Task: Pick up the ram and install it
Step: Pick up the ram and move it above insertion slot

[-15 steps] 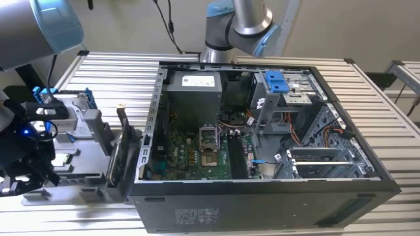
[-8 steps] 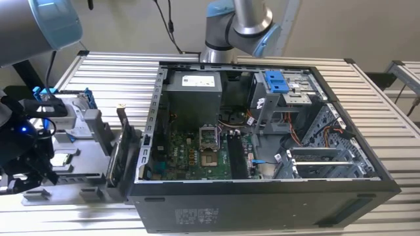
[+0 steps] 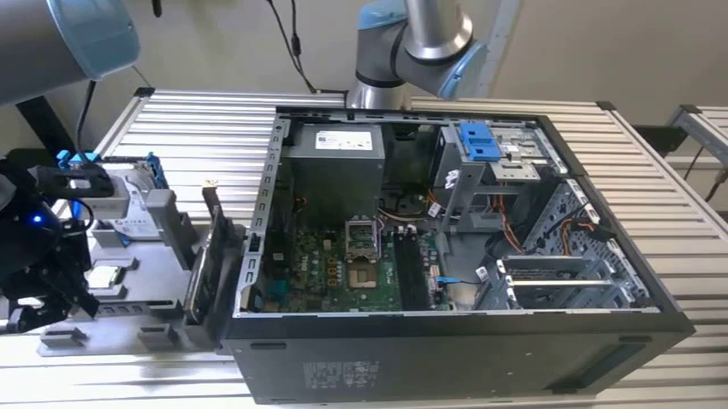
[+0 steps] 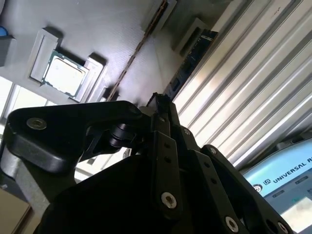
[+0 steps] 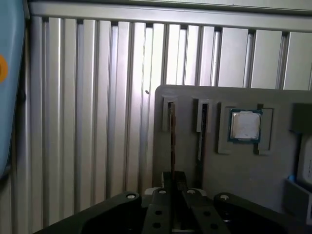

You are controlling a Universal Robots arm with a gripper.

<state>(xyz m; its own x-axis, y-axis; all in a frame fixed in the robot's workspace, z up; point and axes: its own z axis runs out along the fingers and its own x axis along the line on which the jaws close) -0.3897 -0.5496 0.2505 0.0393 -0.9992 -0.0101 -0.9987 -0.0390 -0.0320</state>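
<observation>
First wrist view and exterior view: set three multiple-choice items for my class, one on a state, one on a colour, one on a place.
1. The computer case is: A closed; B open; C wrapped.
2. The motherboard is: A red; B white; C green.
3. The ram is: A in a slot on the grey tray; B inside the computer case; C in a person's hand.
Key: 1 B, its insides show; 2 C, green board inside the case; 3 A, it stands on edge in the tray's slot.
</observation>
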